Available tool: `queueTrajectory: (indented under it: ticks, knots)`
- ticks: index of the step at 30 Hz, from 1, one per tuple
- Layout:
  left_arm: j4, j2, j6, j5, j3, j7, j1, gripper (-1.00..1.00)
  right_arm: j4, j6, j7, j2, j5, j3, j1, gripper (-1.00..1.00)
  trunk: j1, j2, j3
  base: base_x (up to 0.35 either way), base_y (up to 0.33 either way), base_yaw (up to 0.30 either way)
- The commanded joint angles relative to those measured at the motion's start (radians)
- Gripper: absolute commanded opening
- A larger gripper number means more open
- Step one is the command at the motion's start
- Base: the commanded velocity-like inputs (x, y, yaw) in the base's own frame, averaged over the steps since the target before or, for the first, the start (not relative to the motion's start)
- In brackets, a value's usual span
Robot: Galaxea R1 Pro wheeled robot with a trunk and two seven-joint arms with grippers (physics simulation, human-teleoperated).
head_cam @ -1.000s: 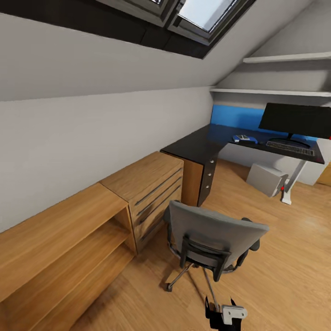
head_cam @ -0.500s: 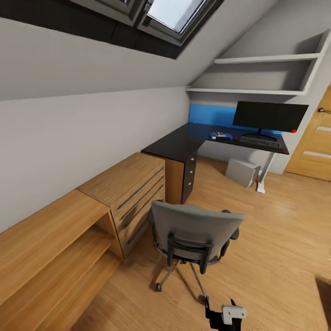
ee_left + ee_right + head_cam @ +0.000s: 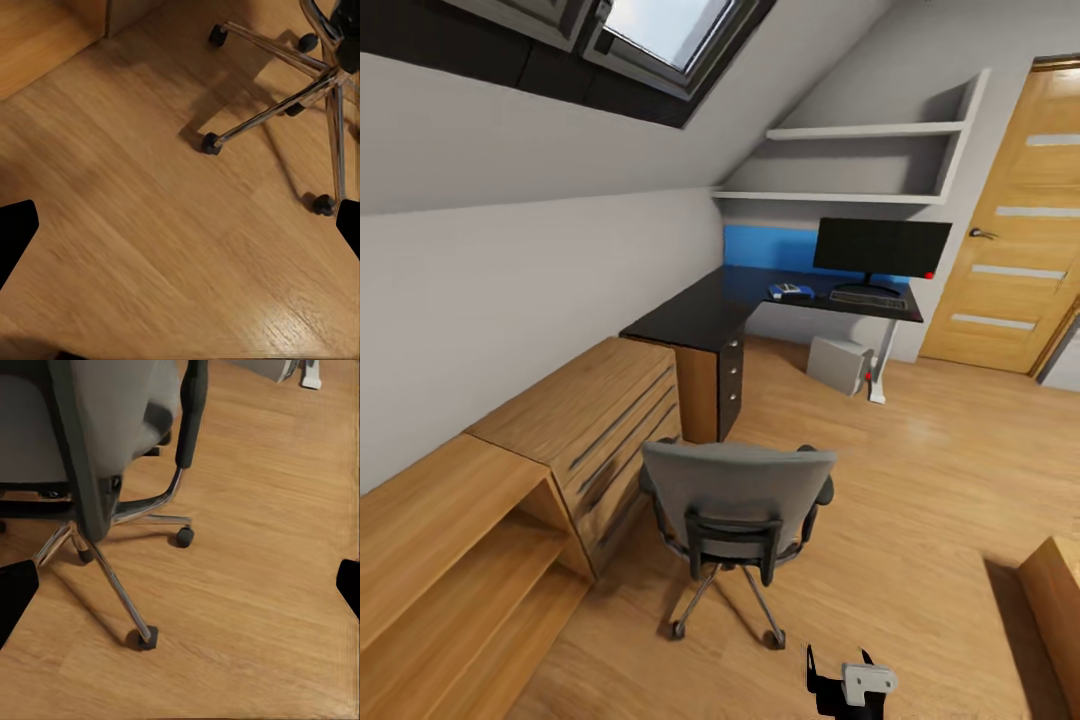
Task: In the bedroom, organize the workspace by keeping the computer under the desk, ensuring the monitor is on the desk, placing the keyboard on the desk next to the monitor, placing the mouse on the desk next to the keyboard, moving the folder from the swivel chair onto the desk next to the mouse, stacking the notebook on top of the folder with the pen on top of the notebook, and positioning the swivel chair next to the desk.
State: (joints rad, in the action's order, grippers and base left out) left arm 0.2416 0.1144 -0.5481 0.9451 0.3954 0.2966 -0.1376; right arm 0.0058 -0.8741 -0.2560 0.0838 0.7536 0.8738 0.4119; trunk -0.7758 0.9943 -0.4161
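Note:
The grey swivel chair (image 3: 735, 495) stands on the wooden floor with its back towards me, a good way short of the black-topped desk (image 3: 695, 312). On the desk's far wing stand the monitor (image 3: 880, 247) and, in front of it, the keyboard (image 3: 868, 299). Left of the keyboard lies the blue folder (image 3: 791, 293) with a small pale notebook on it. The computer (image 3: 839, 364) sits on the floor under the desk. Mouse and pen are too small to make out. My left gripper (image 3: 180, 232) hangs open over bare floor near the chair's chrome base (image 3: 292, 105). My right gripper (image 3: 180, 589) is open beside the chair (image 3: 112, 427).
Light wooden cabinets (image 3: 530, 450) line the left wall under the sloped ceiling. A wooden door (image 3: 1010, 230) is at the far right and wall shelves (image 3: 860, 160) hang above the desk. A wooden corner (image 3: 1055, 590) juts in at the lower right.
The whole view has swung right and pulled back, so the camera moved. The door and a wooden corner have come into view. Chair, desk and its things stand as before.

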Motion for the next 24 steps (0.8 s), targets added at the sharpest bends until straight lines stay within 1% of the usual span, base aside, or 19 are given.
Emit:
queueTrajectory:
  ticks: [1, 5, 8, 18, 24]
  knots:
    - [-0.001, 0.001, -0.003, 0.011, 0.006, 0.005, 0.000, 1.00, 0.001, 0.000, -0.009, 0.001, 0.000, 0.008, 0.001, 1.00, 0.000, 0.001, -0.001, 0.000, 0.016, -0.300]
    - [-0.004, 0.001, -0.003, 0.011, 0.006, 0.005, 0.000, 1.00, 0.001, 0.000, -0.009, 0.001, 0.000, 0.008, 0.001, 1.00, 0.000, 0.001, -0.001, 0.000, 0.069, -0.300]
    - [-0.005, 0.001, -0.003, 0.011, 0.006, 0.004, 0.000, 1.00, 0.002, 0.000, -0.009, 0.001, 0.000, 0.008, 0.001, 1.00, 0.000, 0.001, -0.001, 0.000, 0.191, -0.300]
    - [-0.005, 0.001, -0.004, 0.011, 0.006, 0.005, 0.000, 1.00, 0.002, 0.000, -0.009, 0.001, 0.000, 0.008, 0.001, 1.00, 0.000, 0.001, -0.001, 0.002, 0.280, -0.300]
    - [-0.005, 0.001, -0.004, 0.010, 0.006, 0.005, 0.000, 1.00, 0.002, 0.000, -0.009, 0.001, 0.000, 0.009, 0.001, 1.00, 0.000, 0.001, -0.001, 0.053, 0.305, -0.300]
